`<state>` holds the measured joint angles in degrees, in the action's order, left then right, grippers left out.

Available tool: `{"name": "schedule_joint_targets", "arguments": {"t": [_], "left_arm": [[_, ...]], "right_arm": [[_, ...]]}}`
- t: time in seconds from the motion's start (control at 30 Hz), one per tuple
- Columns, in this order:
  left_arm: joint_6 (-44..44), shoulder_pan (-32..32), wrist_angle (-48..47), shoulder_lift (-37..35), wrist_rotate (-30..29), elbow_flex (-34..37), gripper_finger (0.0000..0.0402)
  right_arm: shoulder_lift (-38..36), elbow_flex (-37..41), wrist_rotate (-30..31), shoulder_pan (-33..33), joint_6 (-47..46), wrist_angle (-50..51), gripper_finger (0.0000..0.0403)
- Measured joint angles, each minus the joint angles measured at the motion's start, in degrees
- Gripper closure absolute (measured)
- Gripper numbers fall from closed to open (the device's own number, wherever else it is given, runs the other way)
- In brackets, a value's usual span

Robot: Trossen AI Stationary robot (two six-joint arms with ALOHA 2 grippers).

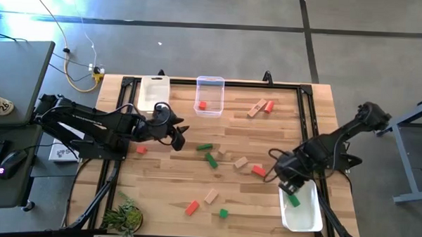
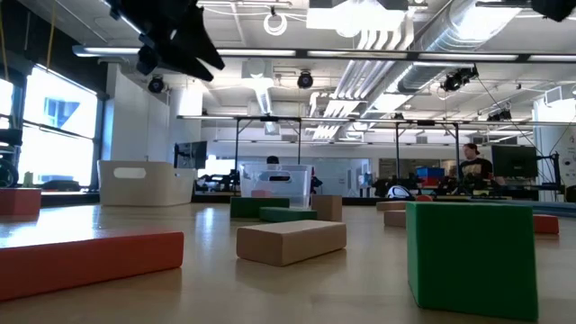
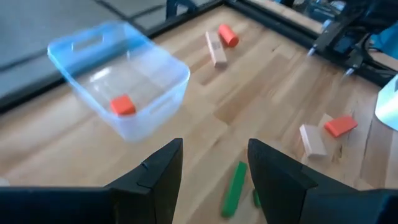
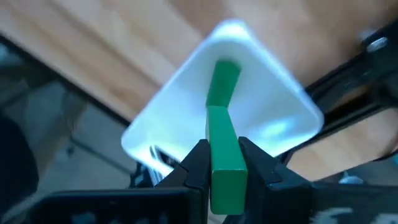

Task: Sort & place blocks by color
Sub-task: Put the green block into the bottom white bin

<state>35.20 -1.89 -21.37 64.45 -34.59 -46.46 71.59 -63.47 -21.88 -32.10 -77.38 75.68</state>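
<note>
Blocks [image 1: 209, 159] lie scattered over the wooden table [image 1: 166, 194]: green, red and plain wood pieces, most near the middle, a few toward the near edge and two near the far right corner

Left side: left gripper [image 1: 176, 137] hangs above the table just beside the clear tub [image 1: 210, 95], fingers apart and holding nothing. One red block [image 1: 202, 104] already lies in that tub. Left wrist view shows a green bar [image 3: 234, 187] on the table below the open fingers. Risk: if this arm goes down for the green bar and then drops it in the clear tub beside it, colours mix. The bar also lies at an angle to the fingers, so a grasp without turning the wrist could push it away rather than catch it

Middle: pieces lie close together around the green ones; a descending finger may knock a neighbour

Right side: right gripper [image 4: 221, 167] is clamped on a green block [image 4: 224, 163] above the white tub [image 1: 303, 213], which already holds one green block [image 1: 293, 199]. Risk: the tub sits at the table's near right corner and the gripper looks close to its far rim; released off-centre, the block could strike the rim and fall outside, or bounce off the piece inside
</note>
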Motion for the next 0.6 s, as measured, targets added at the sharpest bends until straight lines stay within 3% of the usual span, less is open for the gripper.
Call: {"name": "schedule_joint_targets", "arguments": {"t": [0.3, 0.47, 0.6], "left_arm": [[7.75, 0.00, -4.36, 0.02, 6.16, 0.00, 0.0234], [11.20, -0.04, -4.36, 0.07, 8.57, 0.00, 0.0234], [12.92, -0.35, -4.34, 0.07, 9.99, 0.00, 0.0234]], "right_arm": [[-0.02, 8.51, -6.30, -2.51, -1.25, -14.18, 0.0367], [0.00, 12.30, -9.03, -2.54, -2.01, -16.83, 0.0367], [0.00, 13.19, -7.78, -2.57, -1.20, -16.91, 0.0357]]}}
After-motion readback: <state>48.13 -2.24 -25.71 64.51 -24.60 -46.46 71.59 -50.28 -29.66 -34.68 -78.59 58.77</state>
